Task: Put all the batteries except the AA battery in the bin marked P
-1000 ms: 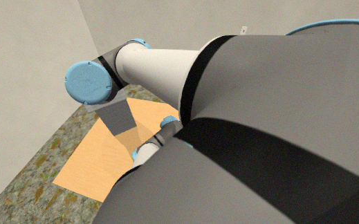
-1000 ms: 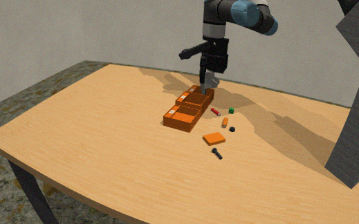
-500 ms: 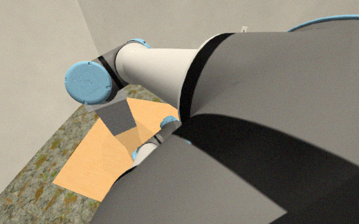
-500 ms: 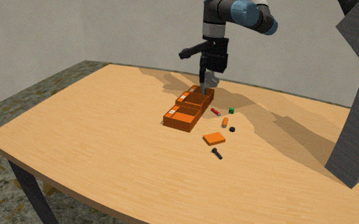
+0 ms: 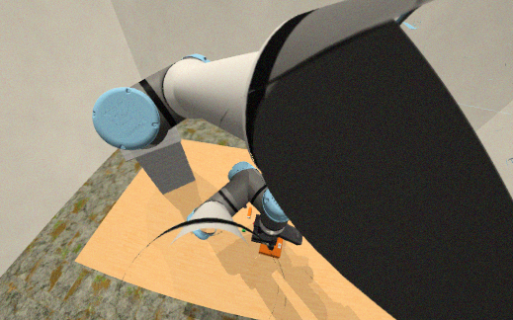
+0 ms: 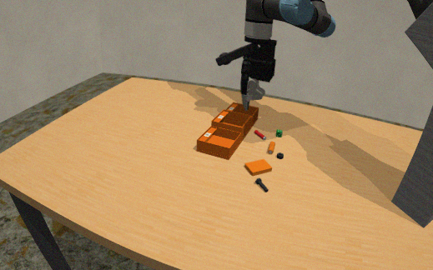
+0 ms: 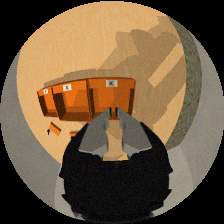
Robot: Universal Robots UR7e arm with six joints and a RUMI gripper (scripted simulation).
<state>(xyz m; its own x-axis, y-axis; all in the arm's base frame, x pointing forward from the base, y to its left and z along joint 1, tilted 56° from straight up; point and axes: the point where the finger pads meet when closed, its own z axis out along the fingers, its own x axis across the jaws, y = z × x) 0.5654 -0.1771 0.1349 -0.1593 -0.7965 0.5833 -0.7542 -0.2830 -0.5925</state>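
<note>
Pincer pointing straight down, fingers nearly together with nothing between them, tips just above the far end of a row of three orange bins standing upright, side by side and touching. Directly beneath the tips, the farthest bin; in the wrist view, labelled K on its front edge. Beyond it in that view, a second label reading X, and a third too small to read. Lying on the wooden table, to the right of the pincer and nearer the exterior camera: a red cylindrical battery close beside the bins, a small green block, an orange cylinder, a small black round piece, a flat orange slab and a black cylinder. None touching another.
</note>
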